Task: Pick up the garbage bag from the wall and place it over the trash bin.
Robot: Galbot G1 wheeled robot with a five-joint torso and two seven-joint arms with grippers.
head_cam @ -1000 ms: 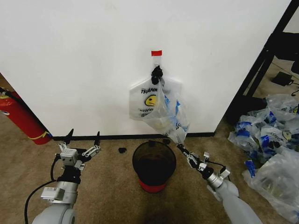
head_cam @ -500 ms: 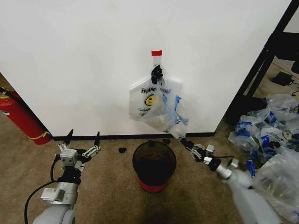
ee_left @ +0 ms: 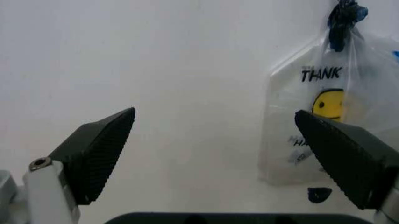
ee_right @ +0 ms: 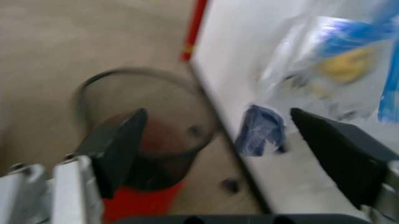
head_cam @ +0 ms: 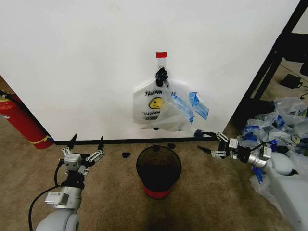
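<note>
In the head view, the bag [head_cam: 161, 107] hangs from the hook [head_cam: 161, 74] on the wall [head_cam: 77, 57], just below the red tape [head_cam: 161, 54] and directly above the bin [head_cam: 159, 171], which stands on the carpet close to the baseboard. The bag is thin and see-through, white with a yellow smiley and black print; blue patches flare out on its side away from the extinguisher [head_cam: 21, 120]. The right gripper [head_cam: 202, 140] sits low, beside the bin and below the bag's lower corner, fingers spread and holding nothing. The left gripper [head_cam: 86, 143] waits on the bin's other side, also spread and empty. By this showing, the pick-up is the step in hand and the bag is no longer grasped. The next move calls for a firm pinch on the film and a lift clear of the hook.

In the left wrist view, the left gripper's fingers [ee_left: 100, 156] stand wide apart before the wall, with the bag [ee_left: 324, 121] and its smiley beyond them, well apart.

In the right wrist view, the right gripper's fingers [ee_right: 121, 144] frame the bin [ee_right: 146, 126] and the wall's foot; the bag [ee_right: 337, 70] hangs above, just released. A small blue scrap [ee_right: 259, 130] shows beside the bin; whether it belongs to the bag cannot be told.
</note>
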